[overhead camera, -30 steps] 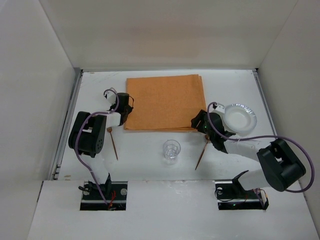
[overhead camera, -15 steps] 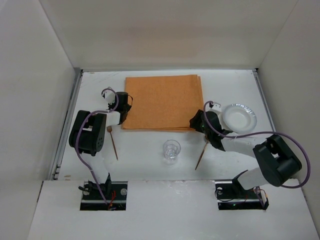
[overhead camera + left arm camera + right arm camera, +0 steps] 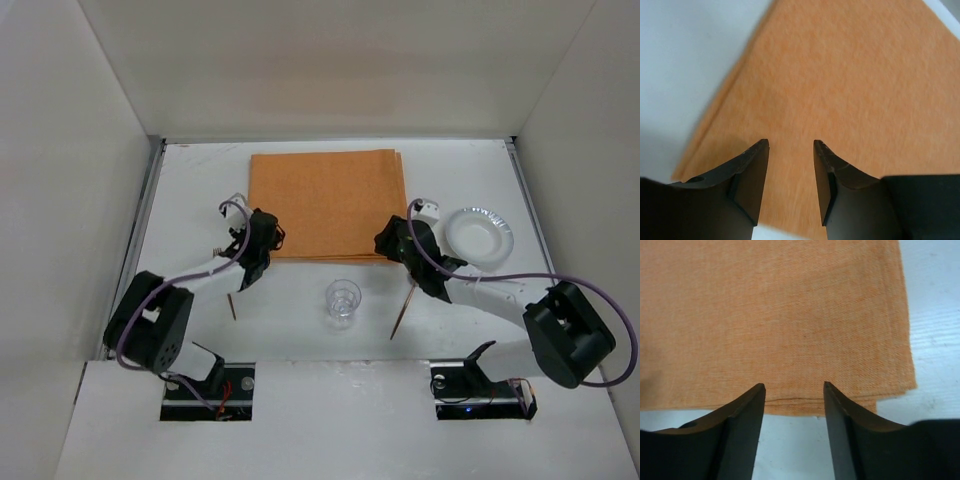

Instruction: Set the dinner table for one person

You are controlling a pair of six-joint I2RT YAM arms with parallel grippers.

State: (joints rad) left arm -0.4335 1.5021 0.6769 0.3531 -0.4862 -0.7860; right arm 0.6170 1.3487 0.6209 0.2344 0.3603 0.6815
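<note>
Top ext. view:
- Filling mid-frame: white dinner table, metal rails on L and R edges.
- Upper centre: orange placemat, flat on tabletop.
- Below mat, centre: clear glass, upright, apart from mat.
- Right of mat: white plate, near mat's R edge, not touching.
- Lower left of mat: thin brown utensil, partly under L arm. Lower right of glass: second brown utensil, slanted. Type of either too small to tell.
- At mat's lower-left corner: left gripper. At lower-right corner: right gripper. Jaw gap not readable from here.

L wrist view:
- Bottom of frame: left gripper, jaws parted w/ a clear gap, nothing between them. Orange cloth behind the gap.
- Mat across centre and right, its corner at lower left; bare table at upper left.

R wrist view:
- Bottom of frame: right gripper, jaws apart, gripping nothing, tips over mat's near edge. Contact w/ cloth: cannot tell.
- Mat over most of frame, layered folds at its lower-right corner; white table on right and along bottom.
</note>
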